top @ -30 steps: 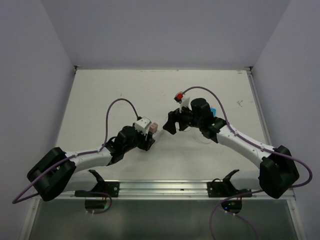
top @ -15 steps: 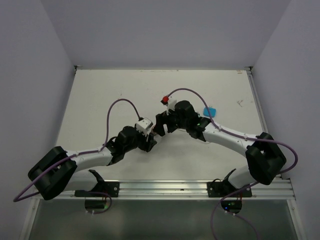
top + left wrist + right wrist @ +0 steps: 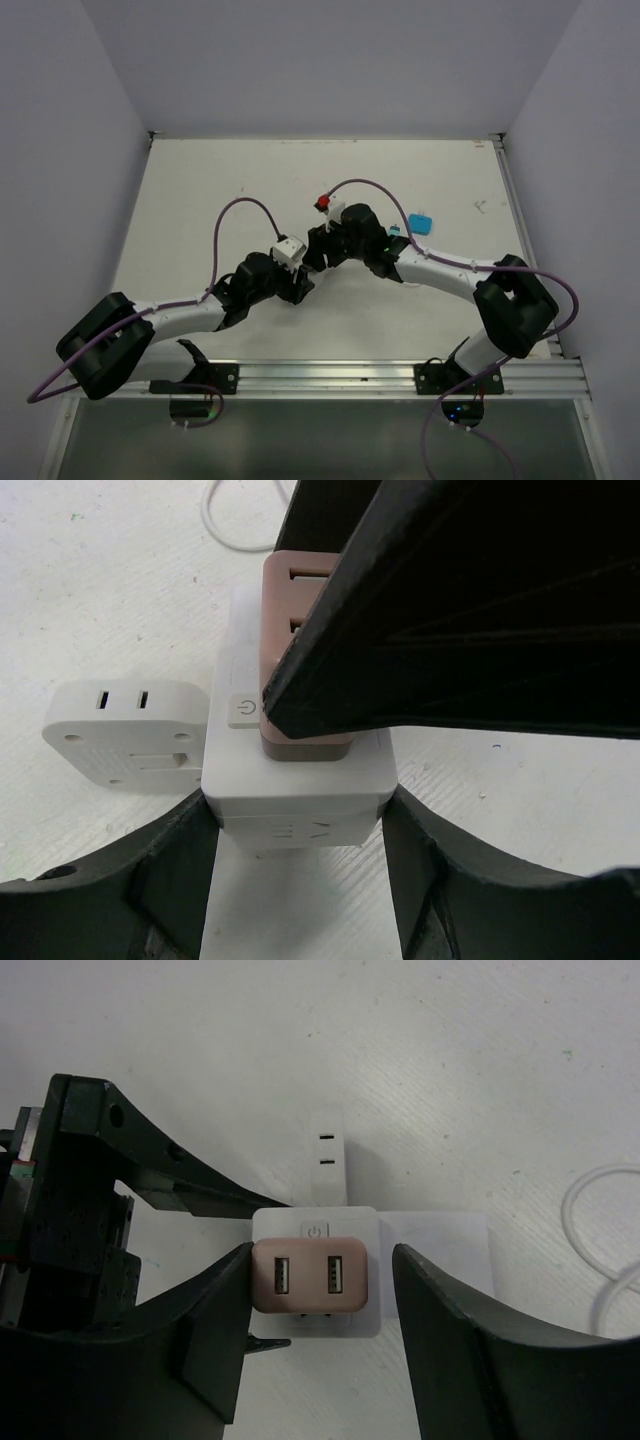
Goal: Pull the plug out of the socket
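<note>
Holding side: left jaws, closed on the socket (image 3: 298,785), with a finger (image 3: 165,875) pressed against each flank of the white block.
Socket: a white cube resting on the worktop (image 3: 200,190), at the spot where the two arms meet.
Plug: a pinkish-brown piece (image 3: 310,1278) with rounded corners and two slots in its outer face. It sits in the socket face turned toward the right arm, just beside a small button with a power mark.
Right jaws: partly open and astride the plug (not clamped on it). One finger (image 3: 215,1340) touches the plug's side, and the other stands a sliver clear.
Flat white piece: a small square part (image 3: 125,730) with two slots, lying on the worktop right up against one side of the socket.
Cable: a thin white loop (image 3: 600,1210) on the worktop, near the socket but apart from it.
Blue thing: a small object (image 3: 421,222), too small to make out, well apart from the socket on the right arm's side.
</note>
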Available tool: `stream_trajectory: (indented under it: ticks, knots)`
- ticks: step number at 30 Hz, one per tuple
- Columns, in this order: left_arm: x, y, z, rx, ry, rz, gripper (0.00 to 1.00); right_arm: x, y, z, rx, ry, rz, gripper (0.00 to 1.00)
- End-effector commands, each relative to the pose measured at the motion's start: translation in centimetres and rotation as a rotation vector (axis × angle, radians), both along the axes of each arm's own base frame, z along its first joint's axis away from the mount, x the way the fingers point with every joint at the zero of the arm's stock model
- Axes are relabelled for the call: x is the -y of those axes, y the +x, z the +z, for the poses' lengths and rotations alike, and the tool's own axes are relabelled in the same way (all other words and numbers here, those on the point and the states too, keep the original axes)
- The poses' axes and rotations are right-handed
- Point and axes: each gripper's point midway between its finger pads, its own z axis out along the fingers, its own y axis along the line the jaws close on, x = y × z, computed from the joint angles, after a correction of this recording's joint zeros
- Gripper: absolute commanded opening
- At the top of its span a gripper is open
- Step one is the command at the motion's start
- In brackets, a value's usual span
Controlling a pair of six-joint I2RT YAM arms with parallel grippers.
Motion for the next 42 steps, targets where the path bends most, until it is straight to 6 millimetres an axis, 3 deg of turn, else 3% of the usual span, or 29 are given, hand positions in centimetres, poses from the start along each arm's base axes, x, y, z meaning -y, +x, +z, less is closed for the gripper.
stream_trajectory:
  ticks: [1, 2, 5, 6, 10, 21, 32, 42]
  knots:
    - [1.9, 1.5, 3.8, 0.084, -0.110, -0.001, 0.00, -1.3, 0.3, 1.6, 0.035, 0.067, 0.016, 0.58]
    - [1.9, 1.5, 3.6, 0.079, -0.107, 0.001, 0.00, -1.4, 0.2, 1.5, 0.033, 0.070, 0.016, 0.56]
    - [1.9, 1.6, 3.5, 0.068, -0.102, 0.013, 0.00, -1.5, 0.1, 1.9, 0.034, 0.082, 0.024, 0.37]
    - [1.9, 1.6, 3.5, 0.067, -0.105, 0.014, 0.00, -1.5, 0.1, 2.3, 0.039, 0.090, 0.023, 0.25]
    - [1.7, 1.7, 3.1, 0.048, -0.085, 0.028, 0.00, -1.5, 0.7, 3.9, 0.072, 0.104, 0.005, 0.00]
    - [1.4, 1.5, 1.3, -0.027, -0.025, 0.041, 0.00, -0.6, 3.1, 8.3, 0.155, 0.158, -0.097, 0.00]
    - [1.5, 1.1, 1.0, -0.040, -0.023, 0.024, 0.00, 3.6, 6.4, 10.1, 0.108, 0.245, -0.209, 0.00]
    - [1.8, 1.3, 0.1, -0.072, 0.004, 0.023, 0.00, 4.1, 7.2, 11.7, 0.110, 0.290, -0.232, 0.00]
